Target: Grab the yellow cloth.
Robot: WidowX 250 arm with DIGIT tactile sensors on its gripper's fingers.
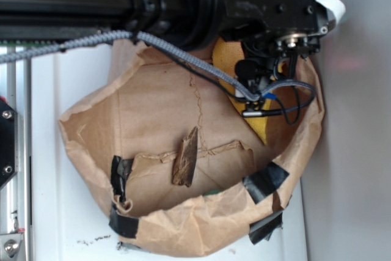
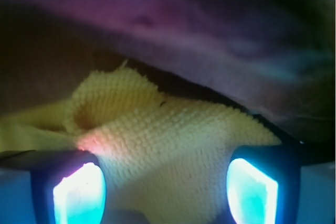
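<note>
The yellow cloth (image 1: 259, 128) lies inside the brown paper bag, against its far right wall, and the arm covers much of it. My gripper (image 1: 259, 87) is lowered into the bag right over the cloth. In the wrist view the yellow cloth (image 2: 173, 135) fills the space between my two fingers (image 2: 79, 192), with its terry weave very close. The gripper (image 2: 165, 184) is open, its jaws wide apart on either side of a raised fold of the cloth. I cannot tell whether the pads touch the fabric.
The brown paper bag (image 1: 159, 120) lies open on the white surface, its rim patched with black tape (image 1: 266, 181). A brown bark-like strip (image 1: 185, 158) rests on the bag's floor. The bag's wall (image 2: 210, 35) looms close above the cloth.
</note>
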